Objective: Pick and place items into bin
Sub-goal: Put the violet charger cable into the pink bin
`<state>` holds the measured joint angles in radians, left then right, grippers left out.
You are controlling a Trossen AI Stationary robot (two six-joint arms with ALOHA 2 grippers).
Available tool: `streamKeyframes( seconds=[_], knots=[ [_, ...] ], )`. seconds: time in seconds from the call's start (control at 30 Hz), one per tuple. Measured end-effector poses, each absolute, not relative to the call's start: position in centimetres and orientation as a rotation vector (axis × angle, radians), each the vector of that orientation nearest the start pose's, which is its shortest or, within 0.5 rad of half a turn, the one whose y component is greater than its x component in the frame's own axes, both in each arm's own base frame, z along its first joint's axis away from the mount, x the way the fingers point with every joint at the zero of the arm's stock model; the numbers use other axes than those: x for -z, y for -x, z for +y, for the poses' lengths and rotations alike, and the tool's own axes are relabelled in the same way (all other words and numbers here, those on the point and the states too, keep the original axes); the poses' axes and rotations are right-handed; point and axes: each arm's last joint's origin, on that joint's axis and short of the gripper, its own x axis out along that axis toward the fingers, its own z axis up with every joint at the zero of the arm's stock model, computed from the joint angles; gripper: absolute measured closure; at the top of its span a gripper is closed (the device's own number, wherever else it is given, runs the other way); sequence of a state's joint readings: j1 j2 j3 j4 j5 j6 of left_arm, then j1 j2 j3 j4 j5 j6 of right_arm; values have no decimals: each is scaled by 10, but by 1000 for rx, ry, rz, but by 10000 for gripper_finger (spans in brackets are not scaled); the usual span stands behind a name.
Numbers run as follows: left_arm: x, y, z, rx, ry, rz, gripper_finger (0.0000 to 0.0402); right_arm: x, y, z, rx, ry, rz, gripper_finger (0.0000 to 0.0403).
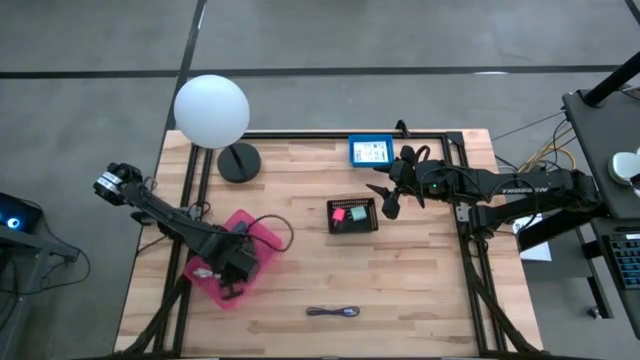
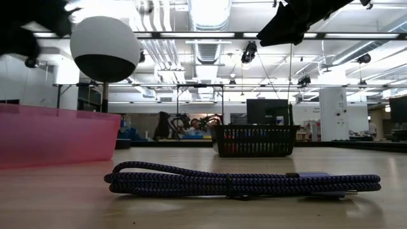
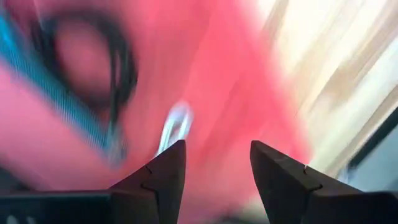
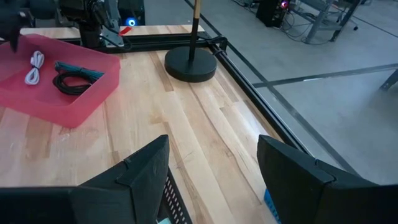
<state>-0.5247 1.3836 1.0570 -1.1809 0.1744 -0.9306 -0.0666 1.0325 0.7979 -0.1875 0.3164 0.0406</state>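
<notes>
The pink bin [image 1: 215, 280] lies near the table's left front corner. In the right wrist view the pink bin [image 4: 93, 87] holds a white coiled cable [image 4: 34, 65], a black coiled cable [image 4: 68, 84] and a teal stick [image 4: 78, 70]. My left gripper [image 3: 217, 168] is open and empty, just above the bin's inside. The purple coiled cable [image 1: 333, 312] lies flat near the table's near edge, and it fills the front of the low view [image 2: 241, 181]. My right gripper [image 1: 390, 205] is open beside the right end of a small black basket [image 1: 352, 226], which holds a pink cube [image 1: 339, 213] and a mint-green cube [image 1: 358, 212].
A white globe lamp [image 1: 212, 110] on a black base [image 1: 238, 162] stands at the table's far left. A blue-framed card [image 1: 372, 150] lies at the far edge behind the basket. Black frame rails run along the table's left, far and right sides.
</notes>
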Motion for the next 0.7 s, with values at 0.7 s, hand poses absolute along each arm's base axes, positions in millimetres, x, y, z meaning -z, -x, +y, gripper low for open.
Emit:
streamKeyframes(
  seconds=[0.7],
  knots=[
    [-201, -327, -182, 140, 387, 941, 238, -291, -223, -24, 388, 3, 416, 175]
  ],
)
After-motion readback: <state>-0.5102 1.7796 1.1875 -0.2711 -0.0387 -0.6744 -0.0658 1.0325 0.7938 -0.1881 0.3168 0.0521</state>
